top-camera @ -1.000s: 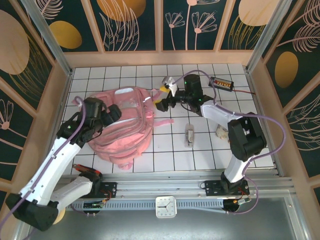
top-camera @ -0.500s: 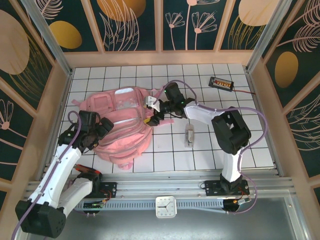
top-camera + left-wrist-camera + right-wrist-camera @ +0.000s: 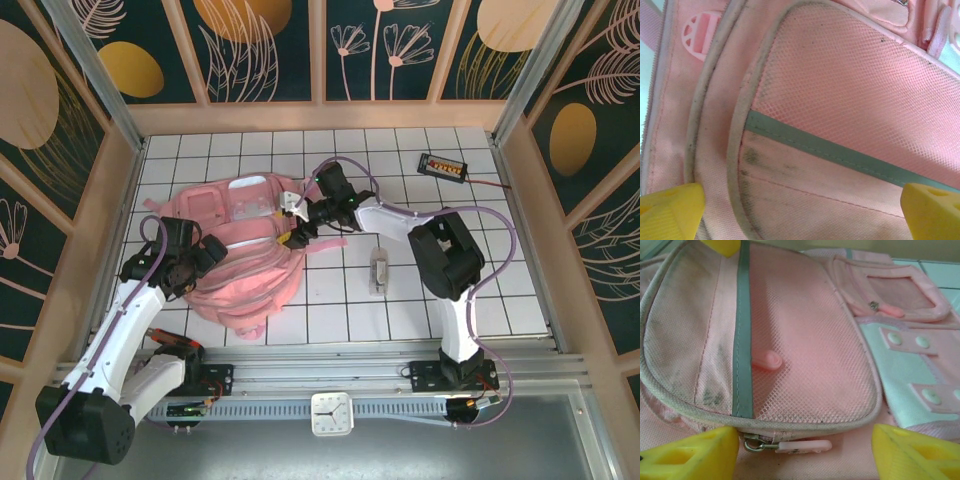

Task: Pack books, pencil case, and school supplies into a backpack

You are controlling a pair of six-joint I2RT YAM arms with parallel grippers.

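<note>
The pink backpack [image 3: 250, 262] lies flat on the left half of the tiled table. My left gripper [image 3: 208, 256] hovers open over its left side. In the left wrist view its yellow fingertips [image 3: 670, 210] straddle a mesh pocket with a grey reflective strip [image 3: 840, 155]. My right gripper [image 3: 293, 220] sits at the backpack's right edge, open. In the right wrist view a pink zipper pull [image 3: 802, 445] lies between its yellow fingertips [image 3: 690, 455], untouched by them. The books, pencil case and school supplies are out of view.
A small grey object [image 3: 378, 270] lies on the tiles right of the backpack. A black device with orange dots [image 3: 443, 165] and its cable sit at the back right. Wooden walls enclose the table on three sides. A clock [image 3: 330, 413] rests on the front rail.
My right gripper swung left from the back middle of the table onto the backpack's right edge, and its jaws narrowed somewhat. My left gripper slid slightly nearer along the backpack's left side.
</note>
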